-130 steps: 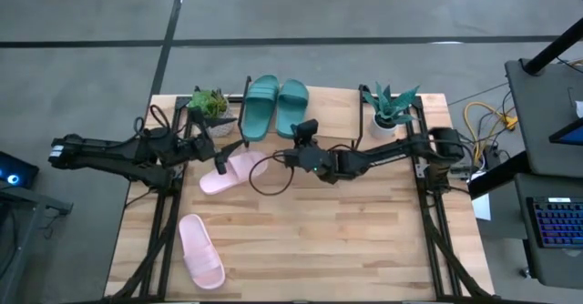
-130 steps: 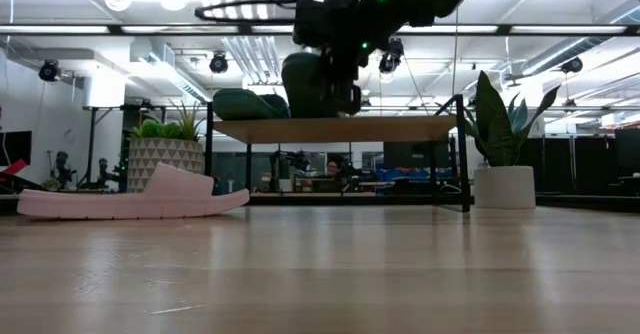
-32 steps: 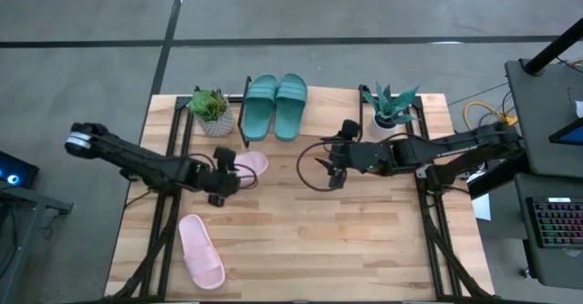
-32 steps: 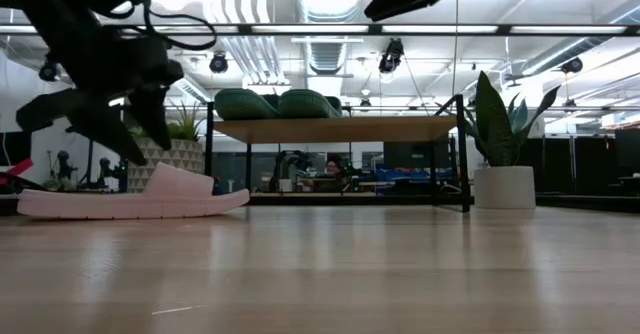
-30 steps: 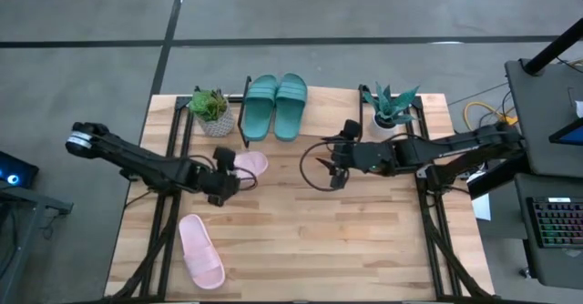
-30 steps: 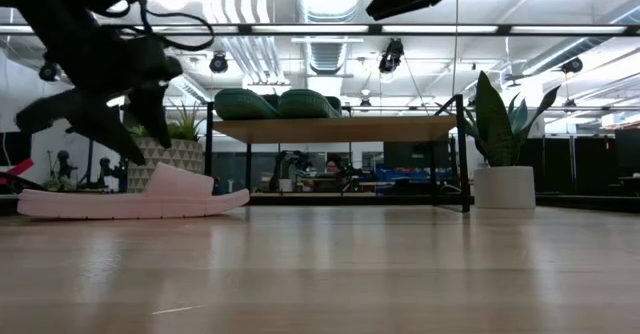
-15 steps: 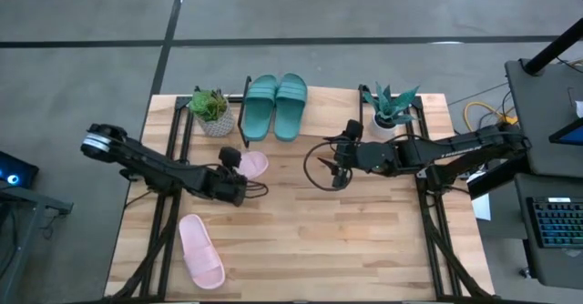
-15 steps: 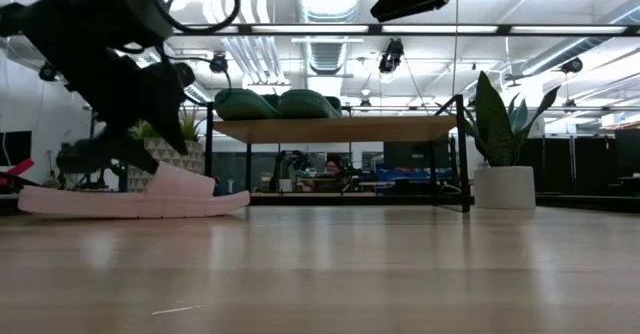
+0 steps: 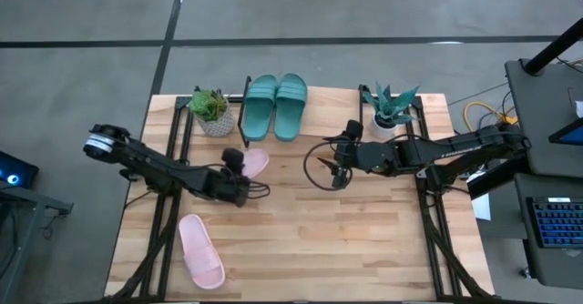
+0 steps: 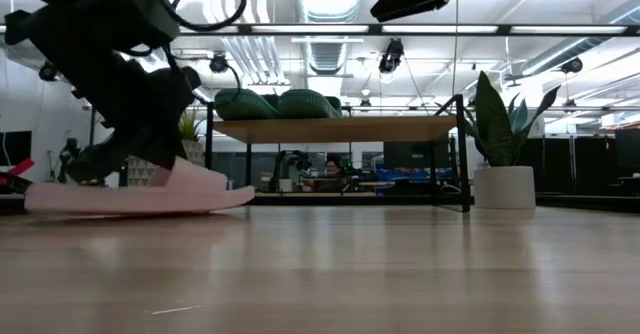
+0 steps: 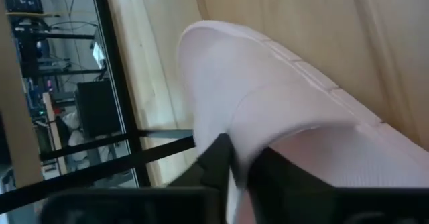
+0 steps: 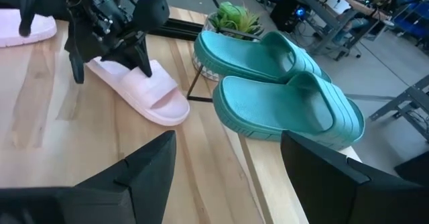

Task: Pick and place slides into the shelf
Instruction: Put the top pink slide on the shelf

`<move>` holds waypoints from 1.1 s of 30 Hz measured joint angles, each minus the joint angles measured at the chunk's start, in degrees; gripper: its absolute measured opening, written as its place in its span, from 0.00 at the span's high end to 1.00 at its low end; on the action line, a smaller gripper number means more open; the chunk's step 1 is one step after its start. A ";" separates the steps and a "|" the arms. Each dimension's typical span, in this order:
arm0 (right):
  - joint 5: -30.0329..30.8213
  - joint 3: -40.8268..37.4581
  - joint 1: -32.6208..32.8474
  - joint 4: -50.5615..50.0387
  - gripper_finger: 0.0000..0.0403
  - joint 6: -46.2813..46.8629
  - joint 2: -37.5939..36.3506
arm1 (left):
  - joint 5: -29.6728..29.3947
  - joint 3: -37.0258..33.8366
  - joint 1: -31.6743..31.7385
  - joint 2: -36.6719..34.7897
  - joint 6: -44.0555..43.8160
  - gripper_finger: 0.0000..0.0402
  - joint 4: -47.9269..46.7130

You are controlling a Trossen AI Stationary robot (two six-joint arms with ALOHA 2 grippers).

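Pink slide (image 9: 254,163): soft, light rubber; left gripper's (image 11: 238,174) fingers pinch its strap edge. Right gripper (image 9: 333,170) waits open beyond them.

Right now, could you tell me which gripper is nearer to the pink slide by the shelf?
Left. The left gripper is down on the pink slide, its fingers astride the strap. The right gripper hangs open, apart, over bare table.
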 joint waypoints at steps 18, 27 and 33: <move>-20.99 0.01 5.69 5.27 0.36 -21.77 -1.90 | 13.27 -0.27 -2.93 -22.65 21.02 1.00 20.49; -21.37 -0.06 8.24 10.14 0.36 -32.18 -0.12 | 23.53 -0.42 -3.34 -23.81 36.09 1.00 34.05; -23.98 0.06 8.09 12.02 0.36 -34.30 2.82 | 23.99 -0.42 -3.34 -20.42 39.57 1.00 38.67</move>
